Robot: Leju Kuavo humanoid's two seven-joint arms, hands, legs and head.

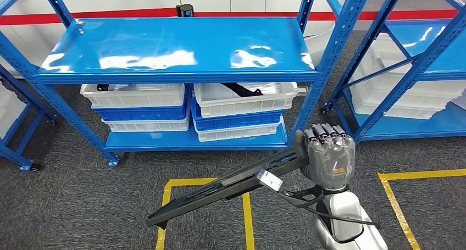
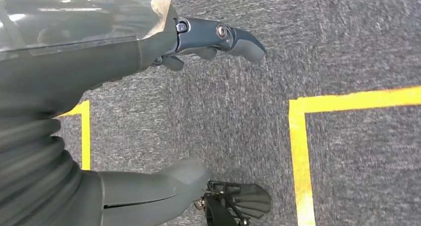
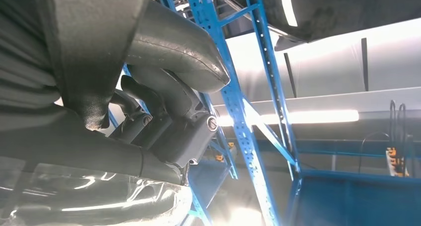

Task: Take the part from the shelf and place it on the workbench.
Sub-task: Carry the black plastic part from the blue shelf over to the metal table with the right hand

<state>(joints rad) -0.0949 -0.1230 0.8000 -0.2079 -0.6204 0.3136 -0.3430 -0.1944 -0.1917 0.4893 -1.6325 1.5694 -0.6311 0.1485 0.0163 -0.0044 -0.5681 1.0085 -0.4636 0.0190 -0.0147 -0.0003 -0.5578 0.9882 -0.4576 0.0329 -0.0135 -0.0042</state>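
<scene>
The part, a long dark bar with a white tag, is off the shelf and hangs in front of it over the carpet, sloping down away from the right hand; that hand has its fingers wrapped round the bar's upper end, arm raised with the knuckles toward the shelf; the carry and the setting-down remain (no workbench is in sight); the left hand hangs over the floor, fingers apart, holding nothing.
</scene>
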